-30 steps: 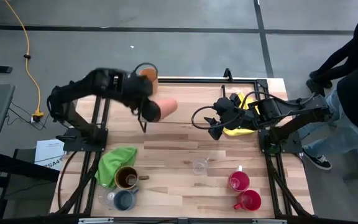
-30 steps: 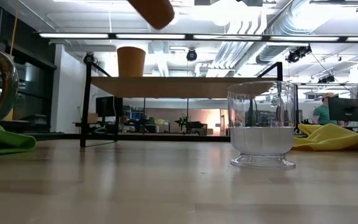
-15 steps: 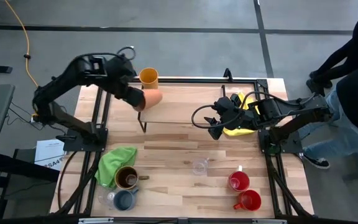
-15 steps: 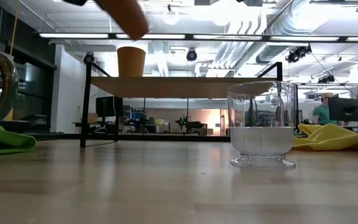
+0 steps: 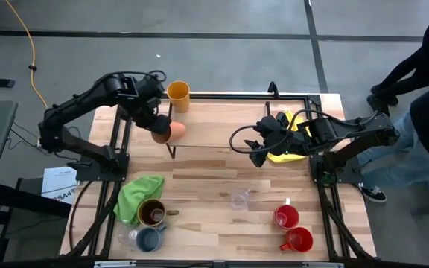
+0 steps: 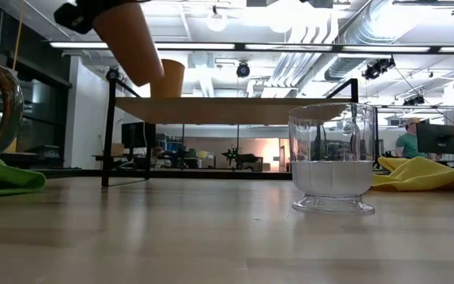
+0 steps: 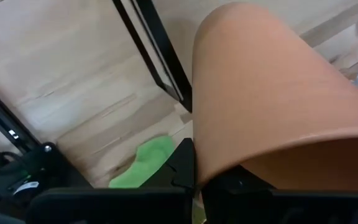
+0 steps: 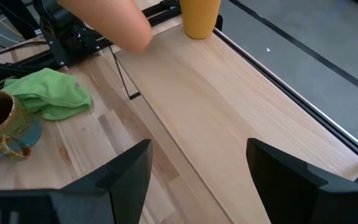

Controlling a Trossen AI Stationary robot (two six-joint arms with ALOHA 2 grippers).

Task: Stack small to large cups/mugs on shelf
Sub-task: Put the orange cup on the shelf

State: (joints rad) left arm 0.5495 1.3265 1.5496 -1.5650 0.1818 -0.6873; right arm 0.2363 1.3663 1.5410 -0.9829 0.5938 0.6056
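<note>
The tabletop (image 5: pixel 222 186) carries everything, and the shelf (image 5: pixel 237 119) runs along its far edge, a low light-wood board on thin black legs. At the shelf's far left corner stands the yellow-orange cup (image 5: pixel 178 95), upright. The left claw (image 5: pixel 157 128) is clenched on the tan cup (image 5: pixel 171 132), holding it tilted in the air over the shelf's left end, just beside the yellow-orange one and, judging from the low view, clear of the board. The right claw (image 5: pixel 253 151) hangs released, jaws wide and holding nothing, over the shelf's right part near the yellow cloth (image 5: pixel 285 152).

To my eye the step in hand is setting the tan cup down on the shelf. It wants righting first, so its base meets the board flat. It should come down clear of the yellow-orange cup's wall so neither tips, and the grip should let go only once it rests. The brown mug (image 5: pixel 153 213), red mugs (image 5: pixel 287 217) and clear glass (image 5: pixel 238 199) wait near the tabletop's near edge.
</note>
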